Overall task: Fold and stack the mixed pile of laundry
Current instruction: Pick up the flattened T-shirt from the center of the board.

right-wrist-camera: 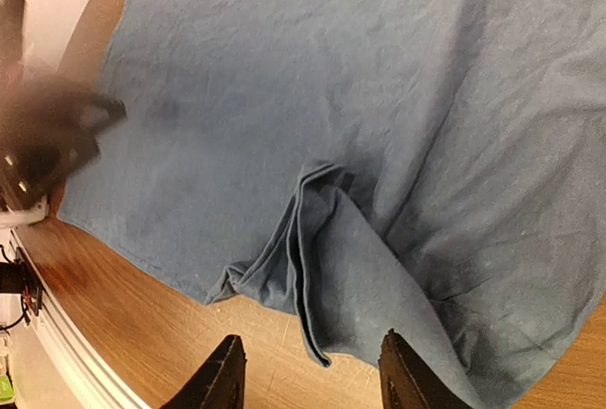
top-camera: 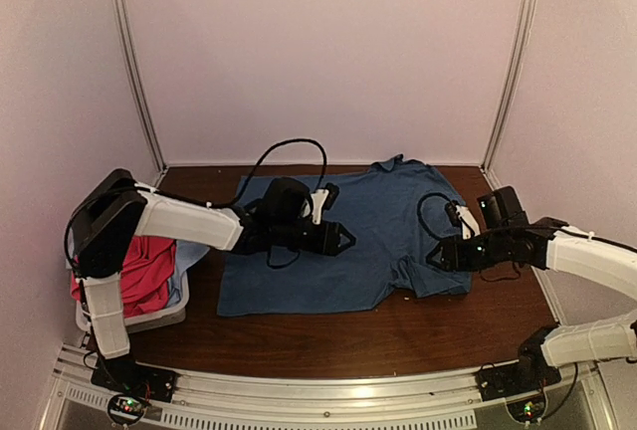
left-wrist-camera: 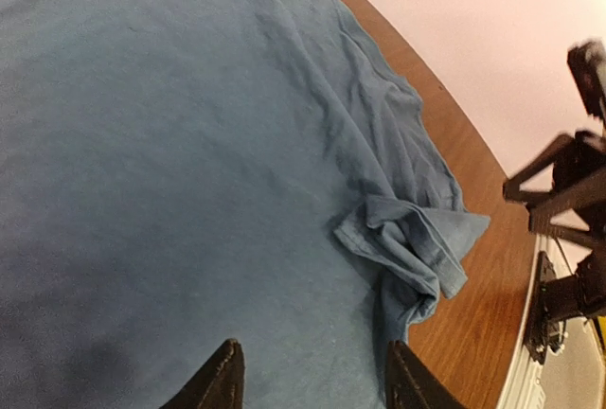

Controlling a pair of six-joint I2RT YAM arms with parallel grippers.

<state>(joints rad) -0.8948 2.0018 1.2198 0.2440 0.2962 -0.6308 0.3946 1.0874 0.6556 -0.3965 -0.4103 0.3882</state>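
Note:
The dark blue T-shirt lies spread flat on the brown table. My left gripper hovers over its middle, open, with nothing between the fingers. The left wrist view shows the shirt and its bunched sleeve. My right gripper is open at the shirt's near right corner. Its fingertips stand just off a folded sleeve, and they hold nothing. The magenta-pink shirt sits in the basket at the left, with a pale light-blue cloth beside it.
The white slotted basket stands at the table's near left corner, under the left arm. Black cables loop above the shirt. Pink walls close in the back and sides. Bare wood runs along the near edge.

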